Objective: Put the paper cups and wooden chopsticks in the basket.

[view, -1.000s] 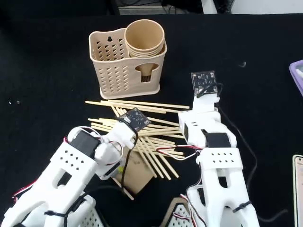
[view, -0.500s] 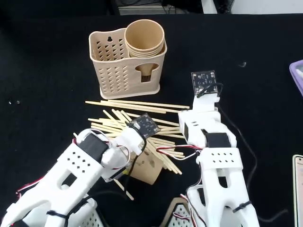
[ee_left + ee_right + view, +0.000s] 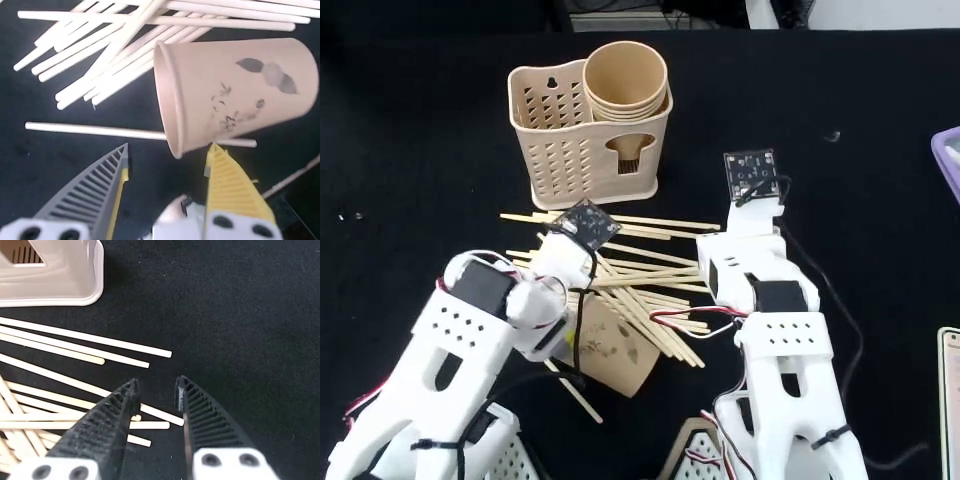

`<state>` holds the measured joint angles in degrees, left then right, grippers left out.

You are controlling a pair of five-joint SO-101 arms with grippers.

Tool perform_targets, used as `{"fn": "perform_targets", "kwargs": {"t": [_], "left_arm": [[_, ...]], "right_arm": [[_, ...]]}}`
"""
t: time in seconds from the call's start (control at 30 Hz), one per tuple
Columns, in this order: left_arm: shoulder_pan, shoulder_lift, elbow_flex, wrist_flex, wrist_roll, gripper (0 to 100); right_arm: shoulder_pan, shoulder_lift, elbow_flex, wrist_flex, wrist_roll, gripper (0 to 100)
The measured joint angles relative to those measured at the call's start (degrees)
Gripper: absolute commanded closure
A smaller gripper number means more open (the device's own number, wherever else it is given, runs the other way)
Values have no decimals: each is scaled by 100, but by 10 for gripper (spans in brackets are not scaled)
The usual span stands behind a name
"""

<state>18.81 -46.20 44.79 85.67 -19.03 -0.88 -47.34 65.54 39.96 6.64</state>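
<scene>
While our left claw (image 3: 168, 149) gapes empty, its tips at the rim of the toppled paper cup (image 3: 235, 95), we judge that no grasp has been made. Over the last second the left arm swung toward the basket (image 3: 560, 160), baring the cup beside the chopsticks (image 3: 650, 290). Our right claw (image 3: 156, 385) hangs parted and unmoved above them.

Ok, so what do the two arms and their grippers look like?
The left arm and right arm are white plastic shells with vent holes, black motors, red, white and black cables, and a black square camera board at the wrist; the left fingers are ribbed grey and yellow, the right fingers ribbed black.
</scene>
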Motion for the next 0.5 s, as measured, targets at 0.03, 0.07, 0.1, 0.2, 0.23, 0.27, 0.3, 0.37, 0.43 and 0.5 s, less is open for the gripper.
{"fn": "perform_targets", "kwargs": {"t": [0.03,0.07,0.1,0.2,0.23,0.27,0.3,0.37,0.43,0.5], "left_arm": [[0,0,141,-176,0,743],[0,0,308,-369,0,743],[0,0,475,-545,-18,743],[185,-70,870,-932,-18,744],[343,-26,967,-1029,-26,744],[501,9,1073,-1125,-18,744],[651,9,1187,-1196,-9,744],[879,9,1301,-1301,-9,744],[1152,0,1310,-1319,-9,744],[1354,9,1310,-1363,-9,744]], "right_arm": [[0,0,0,0,0,870],[0,0,0,0,0,870],[0,0,0,0,0,870],[0,0,0,0,0,870],[0,0,0,0,0,870],[0,0,0,0,0,870],[0,0,0,0,0,870],[0,0,0,0,0,869],[0,0,0,0,0,869],[0,0,0,0,0,869]]}}
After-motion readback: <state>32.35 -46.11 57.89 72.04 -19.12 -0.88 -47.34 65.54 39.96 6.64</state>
